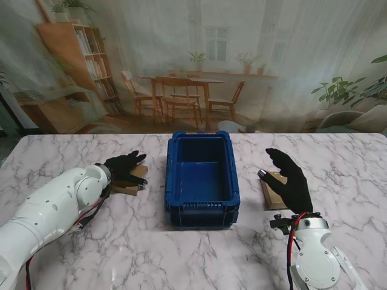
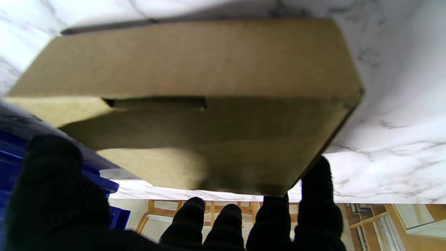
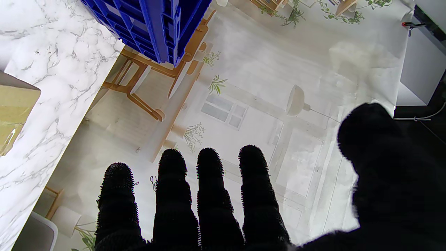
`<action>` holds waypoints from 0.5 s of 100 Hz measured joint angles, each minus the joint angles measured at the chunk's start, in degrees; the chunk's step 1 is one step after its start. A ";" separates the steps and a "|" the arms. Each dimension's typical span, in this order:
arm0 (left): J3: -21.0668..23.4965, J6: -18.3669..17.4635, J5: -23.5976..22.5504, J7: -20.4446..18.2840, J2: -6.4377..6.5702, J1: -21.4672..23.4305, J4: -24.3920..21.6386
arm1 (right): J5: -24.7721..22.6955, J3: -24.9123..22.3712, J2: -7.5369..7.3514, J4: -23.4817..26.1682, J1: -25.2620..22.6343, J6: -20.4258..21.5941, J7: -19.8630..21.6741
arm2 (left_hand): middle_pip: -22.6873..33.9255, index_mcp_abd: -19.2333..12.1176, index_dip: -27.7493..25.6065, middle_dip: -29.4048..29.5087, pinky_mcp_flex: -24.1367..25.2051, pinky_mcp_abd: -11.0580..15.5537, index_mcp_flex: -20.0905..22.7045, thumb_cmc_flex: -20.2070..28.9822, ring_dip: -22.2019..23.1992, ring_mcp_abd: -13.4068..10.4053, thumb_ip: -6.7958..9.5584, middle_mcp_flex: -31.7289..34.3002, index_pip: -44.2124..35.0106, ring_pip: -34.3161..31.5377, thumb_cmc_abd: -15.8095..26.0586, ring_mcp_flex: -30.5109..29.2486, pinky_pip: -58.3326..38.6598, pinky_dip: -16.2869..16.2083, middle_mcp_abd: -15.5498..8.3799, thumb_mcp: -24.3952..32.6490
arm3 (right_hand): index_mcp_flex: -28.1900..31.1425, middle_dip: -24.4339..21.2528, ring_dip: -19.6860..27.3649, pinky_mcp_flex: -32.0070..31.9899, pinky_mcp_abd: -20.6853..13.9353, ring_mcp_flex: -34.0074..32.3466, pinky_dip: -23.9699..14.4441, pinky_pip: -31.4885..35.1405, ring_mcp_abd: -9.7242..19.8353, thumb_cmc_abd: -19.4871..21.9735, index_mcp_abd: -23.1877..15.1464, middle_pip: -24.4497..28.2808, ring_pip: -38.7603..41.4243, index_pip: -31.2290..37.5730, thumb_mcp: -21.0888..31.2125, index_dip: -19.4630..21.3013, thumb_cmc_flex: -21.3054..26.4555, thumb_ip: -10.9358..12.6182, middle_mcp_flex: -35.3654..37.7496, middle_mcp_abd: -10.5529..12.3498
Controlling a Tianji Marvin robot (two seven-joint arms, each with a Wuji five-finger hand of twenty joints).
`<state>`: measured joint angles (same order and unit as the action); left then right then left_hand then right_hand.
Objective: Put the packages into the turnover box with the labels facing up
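Two cardboard packages lie on the marble surface [image 1: 72, 154], one either side of the blue box [image 1: 202, 211], and we have a hand at each. Our left fingers [image 2: 315, 195] are extended over the left package [image 2: 195, 90], thumb apart from them, so the left hand [image 1: 124, 166] is open, not closed on it, and the package seems to rest on the surface. Our right fingers [image 3: 210, 188] are straight and spread, holding nothing; the right hand [image 1: 290, 178] is over the right package [image 1: 272, 192], apparently not touching it.

No label shows on the faces we can see, so we judge the left package may need turning before it goes in. We should grip firmly, lift clear of the box wall, and check the label side.

The blue box stands between the packages and looks empty.
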<state>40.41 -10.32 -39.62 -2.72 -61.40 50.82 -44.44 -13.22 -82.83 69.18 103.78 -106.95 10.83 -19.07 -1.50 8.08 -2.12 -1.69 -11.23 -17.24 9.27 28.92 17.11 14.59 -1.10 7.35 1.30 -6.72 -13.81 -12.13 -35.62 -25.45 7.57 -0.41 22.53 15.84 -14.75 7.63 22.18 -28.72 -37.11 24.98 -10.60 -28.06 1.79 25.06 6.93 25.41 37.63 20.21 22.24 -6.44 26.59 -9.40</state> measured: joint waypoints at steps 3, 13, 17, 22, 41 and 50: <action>-0.31 0.15 0.26 0.19 -0.16 -0.14 0.28 | 0.06 0.02 0.00 0.00 0.03 -0.03 0.07 | 0.00 0.00 0.00 0.00 -0.08 0.00 0.00 0.31 0.05 -0.05 0.00 0.00 0.00 -0.02 0.87 0.00 -0.39 0.00 0.00 0.00 | 0.00 0.00 0.00 0.00 0.00 0.00 0.00 0.00 0.00 0.00 0.00 0.00 0.00 0.00 0.00 0.00 0.00 0.00 0.00 0.00; -1.41 0.31 0.63 0.61 -0.43 -0.56 0.86 | 0.22 0.07 0.00 0.00 0.09 -0.08 0.14 | 0.00 -0.01 -0.85 0.00 -0.49 0.00 0.00 2.37 0.88 -0.40 0.00 0.00 0.00 -0.24 0.64 0.00 -2.38 0.01 0.06 0.01 | 0.00 0.00 0.00 -0.01 0.00 0.00 -0.01 -0.01 0.00 0.65 0.02 0.00 0.00 -0.01 -0.12 0.00 0.00 0.00 0.00 0.00; -1.73 0.33 0.70 0.69 -0.52 -0.66 1.01 | 0.29 0.09 0.00 0.00 0.11 -0.10 0.15 | 0.00 -0.01 -5.50 0.00 -0.47 -0.05 0.00 3.92 1.50 -0.45 0.00 0.00 -0.04 -0.36 0.64 0.00 -3.47 0.33 0.16 -0.03 | 0.00 0.00 0.00 -0.01 0.00 0.00 -0.01 -0.01 0.00 0.65 0.02 0.00 0.00 -0.01 -0.12 0.00 0.00 0.00 0.00 0.00; -2.04 0.33 0.80 0.80 -0.63 -0.77 1.17 | 0.36 0.12 0.00 0.00 0.13 -0.12 0.15 | 0.05 0.38 -15.40 -1.21 -0.61 -0.68 -0.18 5.05 2.87 -0.49 0.00 0.00 -2.59 -1.25 0.62 0.00 -4.64 0.68 0.89 -0.76 | 0.00 0.00 0.00 -0.01 0.00 0.00 -0.02 -0.01 0.00 0.65 0.02 0.00 0.00 -0.01 -0.65 0.00 0.00 0.00 -0.01 0.00; -3.91 0.37 0.97 1.76 -0.87 -1.57 1.85 | 0.56 0.22 0.02 0.00 0.18 -0.18 0.08 | 4.56 1.83 -37.52 -20.51 -1.84 -1.58 -0.69 6.35 11.99 -0.59 1.23 -0.01 -10.48 -5.34 0.19 -0.70 -6.32 0.83 2.80 -1.08 | 0.00 0.00 0.00 -0.03 0.00 0.36 -0.04 -0.08 0.00 2.15 0.03 0.00 0.00 -0.02 -0.88 0.01 0.00 0.00 -0.05 0.00; -4.30 0.43 1.15 1.74 -1.01 -1.92 2.15 | 0.66 0.28 0.04 0.02 0.20 -0.25 0.01 | 7.25 2.05 -41.59 -26.03 -2.05 -1.58 -0.69 7.06 15.70 -0.62 1.52 0.07 -12.15 -6.65 -0.48 -0.99 -7.07 0.62 2.90 -1.64 | 0.00 0.00 0.00 -0.03 0.00 0.41 -0.05 -0.09 0.00 2.15 0.03 0.00 0.00 -0.03 -1.38 0.01 0.00 0.00 -0.06 0.00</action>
<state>36.11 -9.89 -38.47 -0.98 -62.41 48.91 -42.30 -12.56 -82.55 69.22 103.80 -106.75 10.58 -19.06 5.75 10.12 -43.71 -27.72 -13.27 -18.83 8.58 35.98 32.82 13.97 0.42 7.41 -10.85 -13.37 -14.29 -13.11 -42.70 -24.83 10.48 -2.05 22.53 15.84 -14.75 7.60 22.18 -28.31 -37.16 24.89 -10.61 -25.91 1.82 25.06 6.93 25.38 36.25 20.22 22.24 -6.44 26.52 -9.40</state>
